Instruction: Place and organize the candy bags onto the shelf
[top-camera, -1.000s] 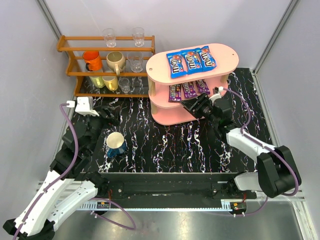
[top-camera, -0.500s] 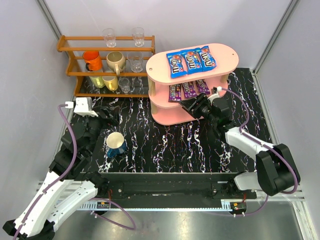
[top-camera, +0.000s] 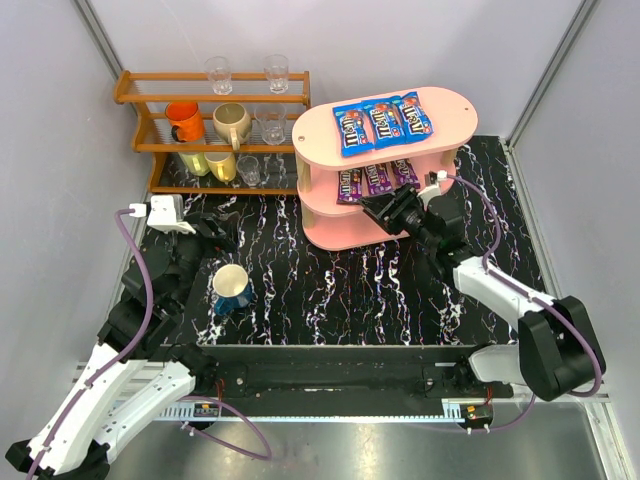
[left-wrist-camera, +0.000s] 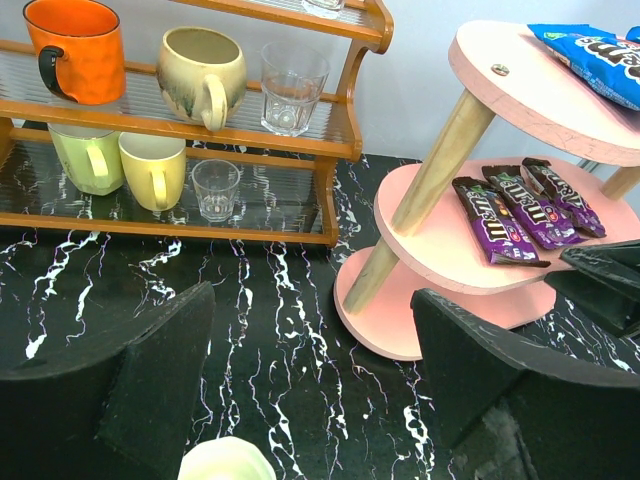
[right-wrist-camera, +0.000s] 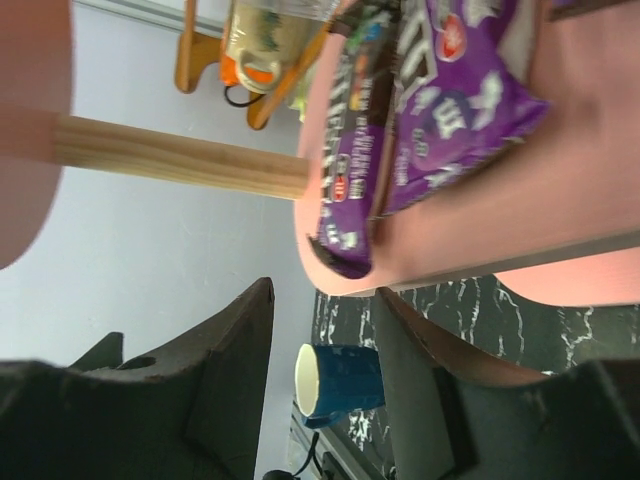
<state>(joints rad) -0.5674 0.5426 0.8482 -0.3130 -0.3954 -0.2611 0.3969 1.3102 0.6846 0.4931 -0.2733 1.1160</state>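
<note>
Currently, three blue candy bags (top-camera: 382, 123) lie side by side on the top board of the pink shelf (top-camera: 455, 110). Three purple candy bags (top-camera: 377, 179) lie side by side on the middle board, toward its front rim. All six bags lie flat.

The right gripper (top-camera: 383, 206) is positioned at the front rim of the middle board, just beside the purple row. Its fingers (right-wrist-camera: 235, 380) stand apart with nothing held between them. In the right wrist view, the nearest purple bag (right-wrist-camera: 440, 130) lies just ahead of the fingertips; whether they touch it cannot be determined.

The left gripper (top-camera: 222, 235) hangs over the left side of the black marbled table (top-camera: 330, 290), well apart from the shelf. Its fingers (left-wrist-camera: 160, 355) are spread wide and hold nothing. A blue mug (top-camera: 232, 288) stands upright on the table just in front of this gripper.

A wooden rack (top-camera: 140, 90) carrying mugs and glasses stands at the rear left, beside the shelf.
</note>
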